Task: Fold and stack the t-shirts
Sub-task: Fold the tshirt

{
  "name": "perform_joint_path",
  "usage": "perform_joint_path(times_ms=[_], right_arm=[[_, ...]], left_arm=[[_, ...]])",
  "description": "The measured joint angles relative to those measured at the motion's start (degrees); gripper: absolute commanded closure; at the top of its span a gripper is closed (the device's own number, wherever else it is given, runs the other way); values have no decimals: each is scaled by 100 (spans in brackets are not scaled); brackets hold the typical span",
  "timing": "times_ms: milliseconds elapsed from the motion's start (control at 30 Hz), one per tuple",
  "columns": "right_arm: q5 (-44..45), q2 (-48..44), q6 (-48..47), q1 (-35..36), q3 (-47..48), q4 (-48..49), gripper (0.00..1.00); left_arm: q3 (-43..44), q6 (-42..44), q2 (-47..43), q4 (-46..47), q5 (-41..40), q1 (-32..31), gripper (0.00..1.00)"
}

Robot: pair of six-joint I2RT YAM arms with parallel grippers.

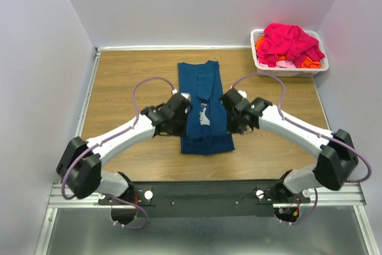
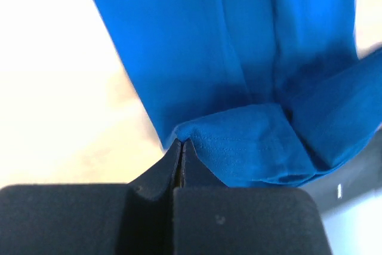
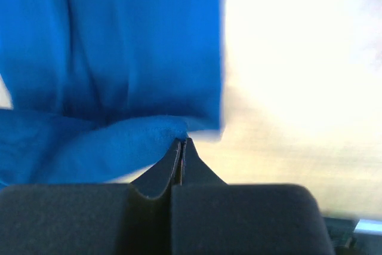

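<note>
- Shirt (image 1: pixel 203 103), dark blue, lies lengthwise in the middle of the desk (image 1: pixel 125 76), its sides already turned in to make a narrow strip. The other shirts (image 1: pixel 289 43), pink and orange, sit heaped in the basket (image 1: pixel 258 58) at the far right corner.
- Left claw (image 2: pixel 180 147) is pressed fully closed, nipping a doubled hem at the strip's left edge. Right claw (image 3: pixel 184 143) is closed too, with the right edge caught at its tips, as far as I can judge.
- Step in hand looks like the crosswise fold. To do it well, I'd say both arms should rise together and level so the cloth is taut between them. They should then carry the held edge straight along the shirt's length and lay it square on the other end before letting go.
- Uneven pace would skew the fold, and so thin a pinch could slip.
- Writing: none I can read. A pale print (image 1: pixel 205 116) shows on the cloth, too small to make out, and I see no brand or label.
</note>
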Motion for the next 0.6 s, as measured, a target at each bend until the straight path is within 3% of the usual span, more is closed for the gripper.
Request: perform_joint_path(times_ms=[233, 600], right_arm=[[179, 1246, -1185, -1414, 1200, 695, 99], [-7, 2721, -1998, -1888, 2426, 1488, 99]], left_arm=[[1429, 1014, 1128, 474, -282, 1172, 100], [2286, 1674, 2575, 1113, -426, 1947, 100]])
